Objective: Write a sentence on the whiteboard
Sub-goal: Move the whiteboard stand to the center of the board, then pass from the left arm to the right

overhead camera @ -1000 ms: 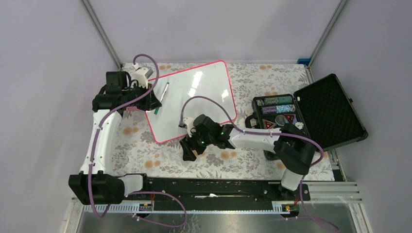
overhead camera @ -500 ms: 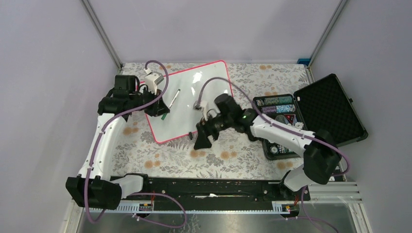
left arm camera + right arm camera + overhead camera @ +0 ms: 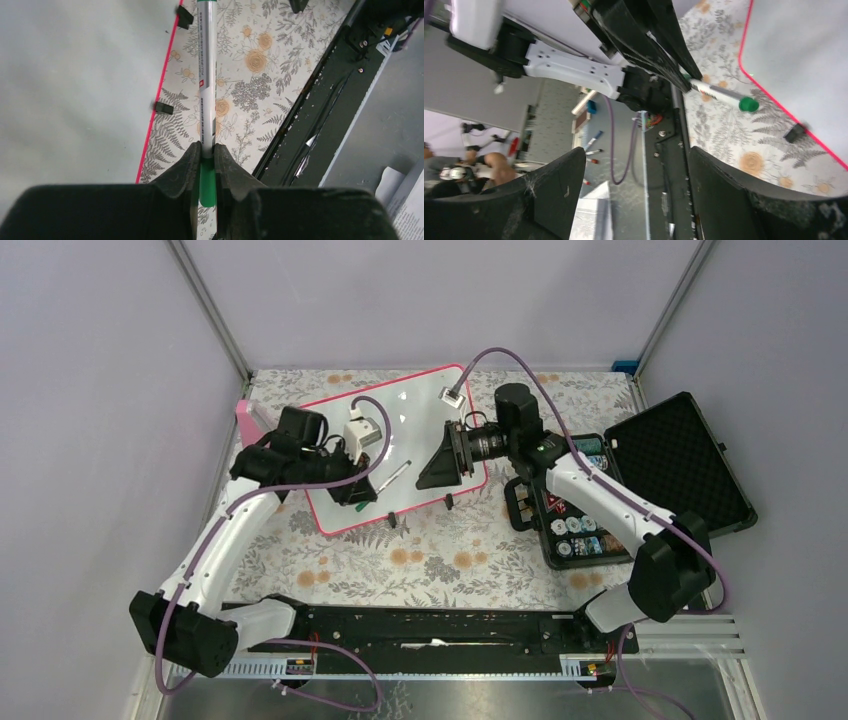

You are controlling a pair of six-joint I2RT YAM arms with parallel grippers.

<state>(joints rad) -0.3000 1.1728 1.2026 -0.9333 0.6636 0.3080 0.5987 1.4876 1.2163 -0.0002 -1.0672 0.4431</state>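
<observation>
Pinching a green-ended marker (image 3: 206, 75) in the narrow left end effector (image 3: 206, 150), by the near edge of the whiteboard (image 3: 410, 445), flat on the floral table (image 3: 450, 560). Spreading the right end effector (image 3: 636, 190) wide over the board's right side (two black clips (image 3: 450, 503) at the near frame). Open black case (image 3: 680, 470) further right.

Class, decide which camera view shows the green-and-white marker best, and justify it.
The left wrist view: the marker runs lengthwise up the frame, pinched in the left claw. The top external view shows it small; the right wrist view shows only its free end.
</observation>
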